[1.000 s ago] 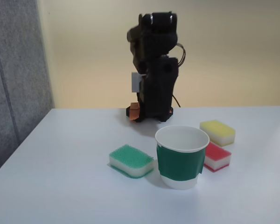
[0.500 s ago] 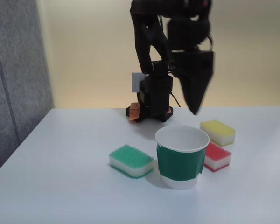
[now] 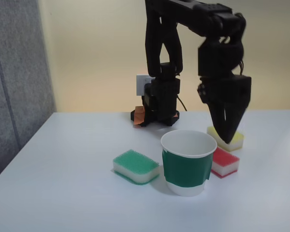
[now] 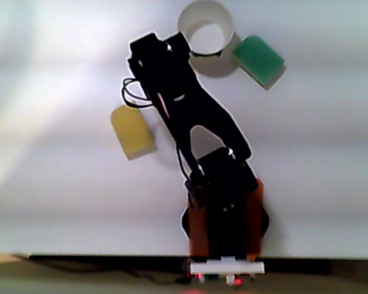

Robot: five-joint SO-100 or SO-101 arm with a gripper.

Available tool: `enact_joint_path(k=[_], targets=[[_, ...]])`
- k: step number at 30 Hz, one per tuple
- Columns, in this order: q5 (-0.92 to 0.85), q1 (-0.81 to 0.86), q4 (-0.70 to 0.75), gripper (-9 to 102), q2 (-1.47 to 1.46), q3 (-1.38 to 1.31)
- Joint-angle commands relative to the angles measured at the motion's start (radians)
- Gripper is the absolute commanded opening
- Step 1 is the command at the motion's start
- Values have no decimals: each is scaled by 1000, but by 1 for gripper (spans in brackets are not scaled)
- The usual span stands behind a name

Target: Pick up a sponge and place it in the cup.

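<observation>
1. In the fixed view the black pincer points straight down, its tip hanging in front of the yellow-topped sponge and just above the far edge of the red sponge; the fingers taper to one point with nothing between them, so it looks closed and empty.
2. The red sponge lies flat on the white table, red layer up, white layer below, just right of the cup and partly hidden behind it.
3. The cup stands upright, mouth open, a dark green band around its middle.
4. The yellow-topped sponge lies just beyond the red one, farther from the camera.
5. A green-topped sponge rests to the left of the cup, close but apart from it.
6. The arm rises from its base at the far edge of the table and arches over to the right.
7. In the other view, from above, the arm reaches toward the cup, with the yellow sponge on the left and the green one on the right.
</observation>
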Motion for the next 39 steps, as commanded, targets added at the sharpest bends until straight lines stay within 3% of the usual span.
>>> enact_joint_path(k=[1, 15, 22, 39], targets=[[-14, 3, -14, 0, 11, -14], [-86, 66, -40, 24, 21, -52], [-153, 60, -149, 44, 6, -67], [-140, 8, -305, 47, -89, -66]])
